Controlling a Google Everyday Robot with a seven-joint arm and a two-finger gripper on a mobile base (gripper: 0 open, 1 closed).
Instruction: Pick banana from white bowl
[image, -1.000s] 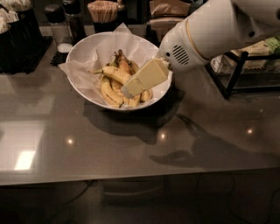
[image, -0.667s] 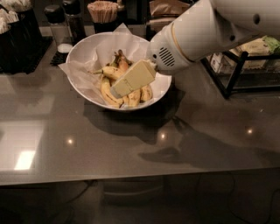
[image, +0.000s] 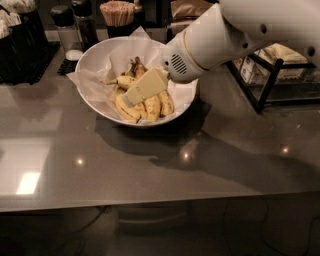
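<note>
The white bowl (image: 95, 60), lined with crinkled white paper, stands on the grey counter at the back centre. Several yellow bananas lie in it. One banana (image: 124, 81) with a thin pale stem pointing left lies apart at the upper left of the pile. A joined bunch (image: 151, 107) with a brown stem lies to the right and front. My gripper (image: 131, 96) reaches down into the bowl from the right, its tip on or just above the bananas, right next to the single banana. It hides part of the pile.
A black wire rack (image: 261, 80) with packets stands to the right of the bowl. Behind the bowl are a cup of wooden sticks (image: 118, 12) and shakers (image: 65, 22). Dark containers (image: 20, 40) stand at the back left. The counter's front edge (image: 150, 202) runs across below.
The arm has moved left and deeper into the bowl. The gripper's tip was already over the bananas and has shifted a little further left.
</note>
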